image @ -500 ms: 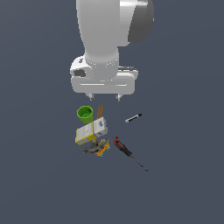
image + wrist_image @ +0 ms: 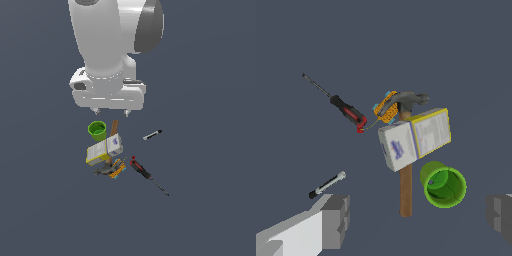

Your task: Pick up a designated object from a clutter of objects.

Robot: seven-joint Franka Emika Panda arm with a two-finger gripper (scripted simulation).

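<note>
Tool (image 2: 110, 112) lower; green cup (image 2: 443, 184) seemingly near-empty.

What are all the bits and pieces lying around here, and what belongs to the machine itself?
marker: one, white-grey with black end, lying alone on the exterior view's right
green cup: one, beside the box
box: one, white-yellow with blue patch, lying over the hammer handle
hammer: one, brown handle, grey head, under the box
orange tangle: one, at the hammer head
screwdriver: one, red-black handle, thin shaft
end effector: one, white, open, above the cup
</note>
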